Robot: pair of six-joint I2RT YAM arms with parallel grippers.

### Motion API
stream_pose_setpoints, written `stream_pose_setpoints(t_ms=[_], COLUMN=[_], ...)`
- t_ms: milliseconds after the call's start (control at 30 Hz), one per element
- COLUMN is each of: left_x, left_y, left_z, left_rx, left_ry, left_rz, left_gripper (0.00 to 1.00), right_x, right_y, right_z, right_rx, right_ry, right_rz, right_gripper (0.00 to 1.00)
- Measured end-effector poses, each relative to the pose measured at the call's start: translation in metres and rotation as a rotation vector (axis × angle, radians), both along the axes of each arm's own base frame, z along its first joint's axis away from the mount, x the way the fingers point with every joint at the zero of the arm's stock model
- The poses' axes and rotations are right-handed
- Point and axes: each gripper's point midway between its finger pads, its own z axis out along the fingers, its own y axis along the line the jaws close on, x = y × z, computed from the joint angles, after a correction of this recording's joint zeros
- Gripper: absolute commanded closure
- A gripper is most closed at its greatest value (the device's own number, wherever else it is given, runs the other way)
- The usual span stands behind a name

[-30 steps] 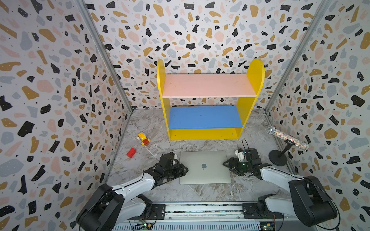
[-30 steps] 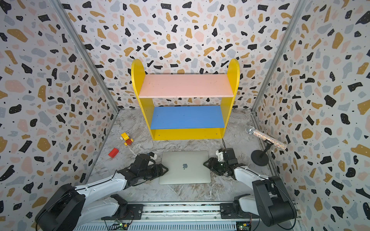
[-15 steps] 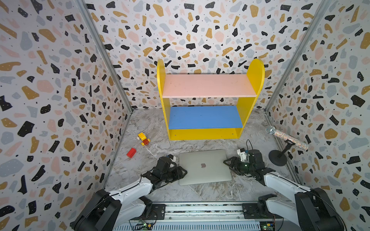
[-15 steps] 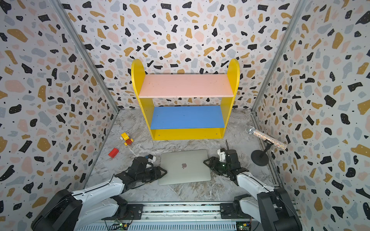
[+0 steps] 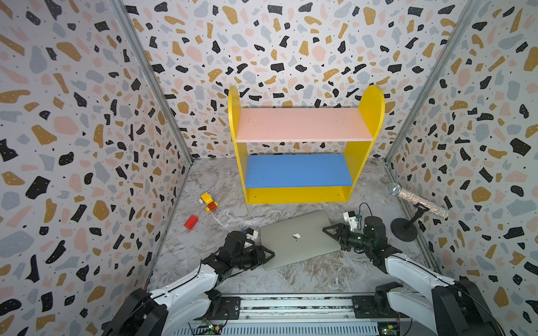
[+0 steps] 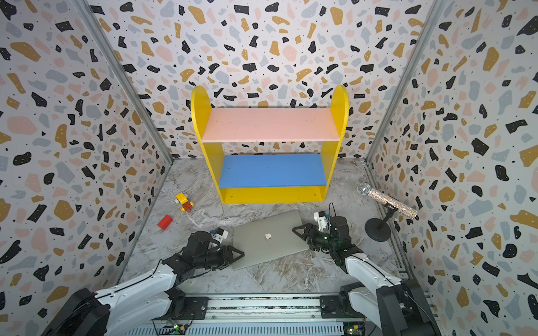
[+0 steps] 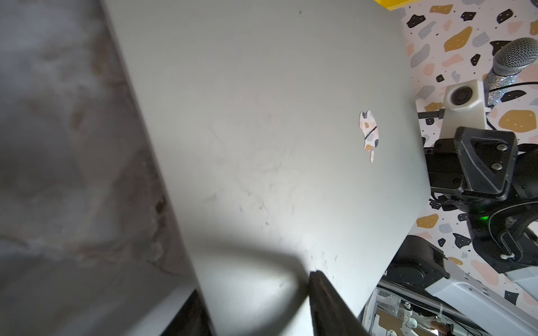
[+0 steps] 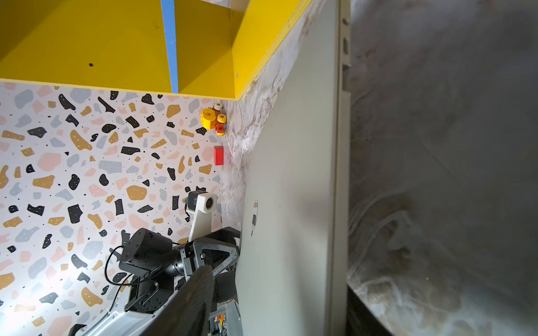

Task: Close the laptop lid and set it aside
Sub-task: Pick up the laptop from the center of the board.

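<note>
- The laptop (image 5: 297, 241) is tilted, its right side lifted off the marble tabletop (image 5: 305, 276), just in front of the yellow shelf (image 5: 297, 195), nearer the robot than the shelf's base board
- It sits askew to the shelf's front edge: its right rear corner is close to the shelf and its left front corner is farthest from it
- The lid (image 7: 262, 131) is folded down flat on the base, silver outside up, with the logo (image 5: 296, 237) showing in both top views
- The left gripper (image 5: 269, 256) is at the laptop's left edge, at the corner farthest from the shelf
- In the left wrist view one finger (image 7: 329, 305) lies on the lid and the other (image 7: 192, 317) is under the base, so the claw is closing around the laptop's edge
- The right gripper (image 5: 327, 229) is at the laptop's right edge, on the side nearer the shelf
- Its jaws are spread around that edge: the upper finger (image 8: 195, 293) stands clear of the lid and the lower finger (image 8: 366, 314) is below the base
- A toy car (image 5: 208, 202) and a red block (image 5: 191, 222) lie off the shelf's front left corner, apart from the laptop
- A microphone (image 5: 416, 200) on a black stand (image 5: 404, 229) is off the shelf's front right corner
</note>
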Motion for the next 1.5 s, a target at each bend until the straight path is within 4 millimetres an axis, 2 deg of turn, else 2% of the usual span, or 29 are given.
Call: stream_pose_setpoints(t_ms=[267,500,700,900,1267,1500], left_x=[0.001,0.003,0.013,0.035,0.081,0.114], left_y=[0.002,0.0,-0.001,-0.001,-0.004,-0.007], left_z=[0.01,0.016,0.036,0.074,0.162,0.221], left_rx=[-0.029,-0.052,-0.078,-0.109,-0.169,-0.213], left_ry=[-0.002,0.011,-0.017,-0.093,-0.262,-0.362], left_rz=[0.027,0.037,0.068,0.13,0.229,0.279], left_gripper=[0.62,0.63,0.63,0.64,0.67,0.67], right_x=[0.0,-0.003,-0.003,0.005,0.025,0.045], right_y=[-0.001,-0.003,-0.008,-0.01,-0.011,-0.007], right_z=[0.014,0.025,0.037,0.067,0.141,0.176], right_rx=[0.033,0.04,0.057,0.093,0.131,0.13], right_ry=[-0.018,-0.045,-0.059,-0.093,-0.177,-0.193], right_rz=[-0.015,-0.025,-0.058,-0.096,-0.14,-0.141], right_gripper=[0.68,0.72,0.72,0.71,0.72,0.72])
